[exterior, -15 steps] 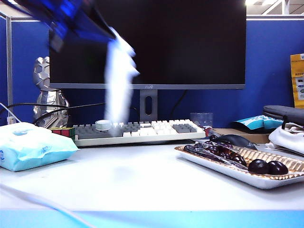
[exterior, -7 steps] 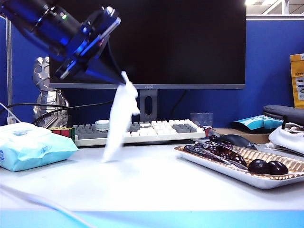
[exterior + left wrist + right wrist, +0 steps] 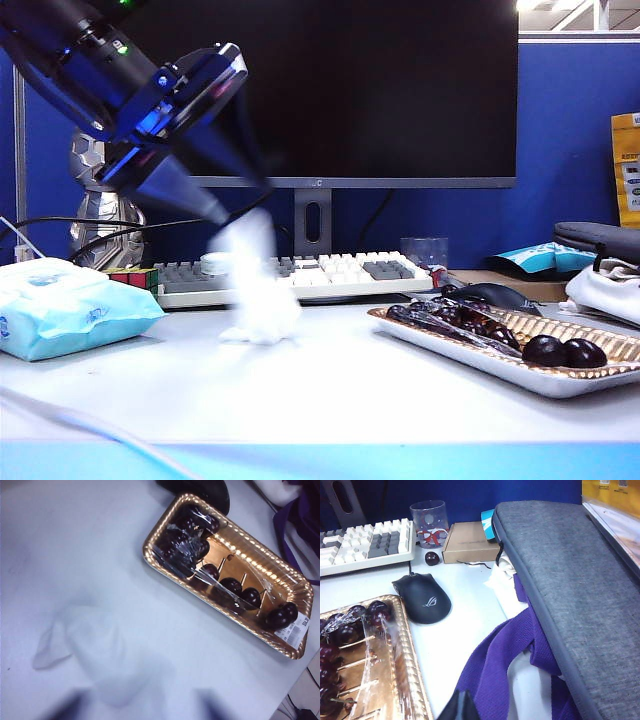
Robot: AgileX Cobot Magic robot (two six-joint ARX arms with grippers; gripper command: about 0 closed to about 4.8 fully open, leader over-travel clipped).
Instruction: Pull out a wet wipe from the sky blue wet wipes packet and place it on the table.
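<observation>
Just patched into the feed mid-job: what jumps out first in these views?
The left gripper hangs over the table in front of the keyboard, jaws apart, with the wet wipe crumpled on the table just below. The sky blue wet wipes packet lies at far left, and a gold-rimmed tray of dark fruit sits at right.

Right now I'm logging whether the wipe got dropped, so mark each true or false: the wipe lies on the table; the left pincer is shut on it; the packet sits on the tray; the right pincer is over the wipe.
1. The wipe lies on the table. True.
2. The left pincer is shut on it. False: open, above the wipe.
3. The packet sits on the tray. False: on the table, at the far left.
4. The right pincer is over the wipe. False: its camera faces a mouse.
</observation>
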